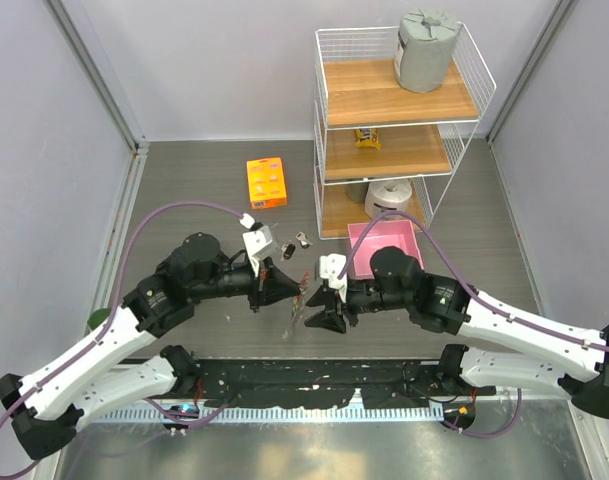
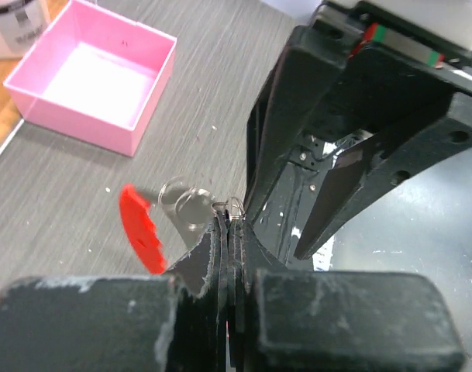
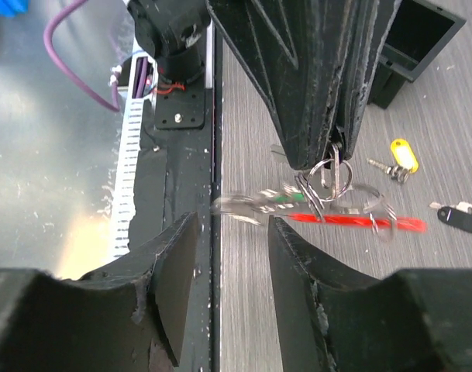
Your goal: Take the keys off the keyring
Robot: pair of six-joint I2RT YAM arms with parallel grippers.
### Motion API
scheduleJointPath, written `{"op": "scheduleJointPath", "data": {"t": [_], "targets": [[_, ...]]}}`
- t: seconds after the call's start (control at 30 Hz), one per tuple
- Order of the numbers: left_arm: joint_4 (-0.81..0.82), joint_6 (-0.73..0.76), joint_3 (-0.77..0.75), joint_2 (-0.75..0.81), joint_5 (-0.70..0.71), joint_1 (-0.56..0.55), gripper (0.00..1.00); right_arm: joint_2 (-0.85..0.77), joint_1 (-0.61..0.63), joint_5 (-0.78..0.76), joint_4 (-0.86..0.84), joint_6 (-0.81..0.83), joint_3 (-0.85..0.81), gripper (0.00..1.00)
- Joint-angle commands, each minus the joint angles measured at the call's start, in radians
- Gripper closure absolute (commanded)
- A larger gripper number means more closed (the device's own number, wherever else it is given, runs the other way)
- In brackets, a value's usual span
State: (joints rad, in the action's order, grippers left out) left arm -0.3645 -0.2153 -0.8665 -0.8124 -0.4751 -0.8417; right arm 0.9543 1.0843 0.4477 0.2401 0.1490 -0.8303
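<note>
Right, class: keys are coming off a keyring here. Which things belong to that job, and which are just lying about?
Job: keyring, pinched in the shut left gripper; keys hanging from it; open right gripper; loose yellow-tagged key.
Lying about: orange box, pink bin, wire shelf, grey roll.

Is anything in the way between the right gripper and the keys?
Nothing visible. The right gripper is open just before the keys, which hang from the keyring pinched in the left gripper.
</note>
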Motion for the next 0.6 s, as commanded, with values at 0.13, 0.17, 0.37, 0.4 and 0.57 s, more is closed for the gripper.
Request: {"op": "scheduleJointPath", "data": {"t": [0.13, 0.17, 0.37, 0.4, 0.57], "targets": [[0.177, 0.022, 0.015, 0.070, -0.066, 0.006, 1.00, -0.043, -0.009, -0.078, -0.229, -0.103, 0.043, 0.51], [0.185, 0.021, 0.020, 0.077, -0.066, 0.006, 1.00, -0.048, -0.011, -0.093, -0.234, -0.104, 0.051, 0.51], [0.211, 0.022, 0.044, 0.116, -0.043, 0.004, 1.00, -0.112, -0.011, -0.175, -0.315, -0.141, 0.091, 0.50], [0.216, 0.022, 0.046, 0.122, -0.043, 0.004, 1.00, -0.118, -0.009, -0.188, -0.317, -0.141, 0.095, 0.50], [0.220, 0.022, 0.049, 0.139, -0.045, 0.004, 1.00, -0.137, -0.011, -0.201, -0.297, -0.120, 0.092, 0.50]]}}
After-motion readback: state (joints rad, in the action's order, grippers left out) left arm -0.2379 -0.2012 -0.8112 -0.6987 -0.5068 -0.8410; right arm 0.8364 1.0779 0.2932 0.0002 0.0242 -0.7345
